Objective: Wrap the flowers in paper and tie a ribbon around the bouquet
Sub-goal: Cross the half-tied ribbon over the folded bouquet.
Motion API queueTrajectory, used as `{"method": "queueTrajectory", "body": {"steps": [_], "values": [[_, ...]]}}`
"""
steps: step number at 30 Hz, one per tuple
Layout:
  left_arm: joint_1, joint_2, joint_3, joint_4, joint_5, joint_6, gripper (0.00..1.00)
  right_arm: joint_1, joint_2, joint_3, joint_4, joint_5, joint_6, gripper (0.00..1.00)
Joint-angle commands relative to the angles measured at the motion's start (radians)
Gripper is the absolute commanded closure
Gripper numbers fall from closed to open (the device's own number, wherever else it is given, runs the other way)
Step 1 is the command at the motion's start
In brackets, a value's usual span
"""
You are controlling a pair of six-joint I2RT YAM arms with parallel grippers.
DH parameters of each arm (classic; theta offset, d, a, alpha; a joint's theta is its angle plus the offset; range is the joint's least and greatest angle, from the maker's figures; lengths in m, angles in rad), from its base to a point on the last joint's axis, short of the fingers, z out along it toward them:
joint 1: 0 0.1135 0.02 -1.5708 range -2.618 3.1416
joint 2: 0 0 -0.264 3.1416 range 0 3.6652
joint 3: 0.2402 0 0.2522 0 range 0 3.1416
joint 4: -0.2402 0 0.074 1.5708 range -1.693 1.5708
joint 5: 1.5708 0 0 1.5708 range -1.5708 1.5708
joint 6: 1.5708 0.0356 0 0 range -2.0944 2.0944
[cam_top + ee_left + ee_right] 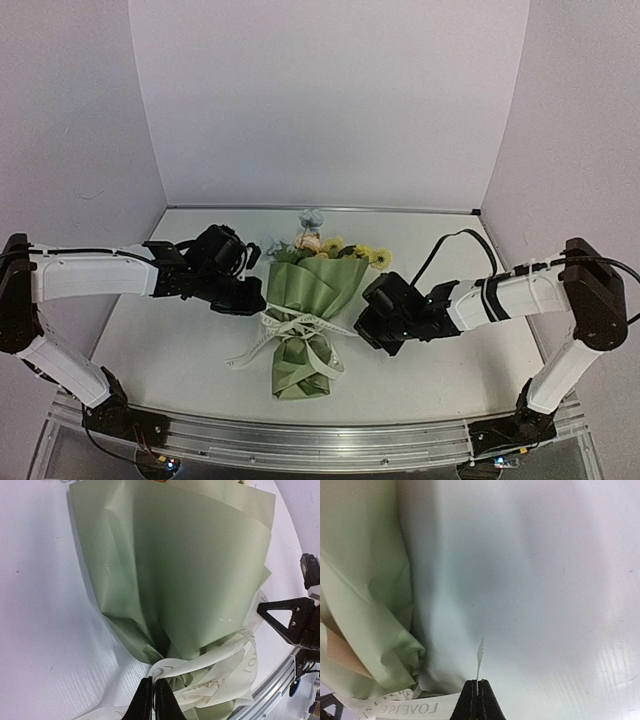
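Centrally on the white counter (180, 350): the bouquet (305, 335), flat on its side, wide rim toward the back wall, narrow tail toward the near edge. Wrapped all round in the paper (318, 285), olive-green, pleated into a cone and gathered tight at the waist. Above the rim, the flowers (325, 245), pale blue farthest back, then pink and yellow side by side. Cinched about the waist with the ribbon (290, 325), cream-white, knotted into loops, one loose tail trailing off to the left across the counter.

Just left of the waist, the left tool (252, 300), pointed at the knot. From the left wrist view, fingers (145, 702) pressed together, tips butted against a ribbon loop at the knot. Cannot tell whether a strand sits between them.

Just right of the waist, the right tool (370, 330), likewise pressed together, and pinching the ribbon. From the right wrist view, a saw-toothed ribbon end standing up out of the closed tips. More ribbon with printed lettering running off to the lower left there. Crumpled paper along the left edge of that view, a tan patch of its reverse showing.
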Motion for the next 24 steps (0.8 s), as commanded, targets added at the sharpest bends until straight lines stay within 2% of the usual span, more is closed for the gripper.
{"method": "queueTrajectory", "body": {"steps": [1, 10, 14, 18, 24], "values": [[0.029, 0.016, -0.004, -0.013, -0.117, -0.029, 0.93, -0.003, -0.035, -0.015, -0.159, 0.077, -0.065, 1.00], [0.029, 0.055, -0.030, 0.074, -0.060, -0.071, 0.88, -0.003, -0.058, -0.040, -0.182, 0.086, -0.097, 1.00], [0.024, -0.013, -0.057, 0.119, 0.030, -0.061, 0.76, -0.004, -0.048, -0.022, -0.184, 0.081, -0.109, 1.00], [-0.016, -0.032, -0.045, 0.087, 0.033, -0.048, 0.69, -0.003, -0.039, -0.005, -0.184, 0.080, -0.113, 1.00], [-0.062, 0.033, 0.000, 0.058, 0.000, -0.067, 0.61, -0.003, -0.029, 0.026, -0.184, 0.073, -0.126, 1.00]]}}
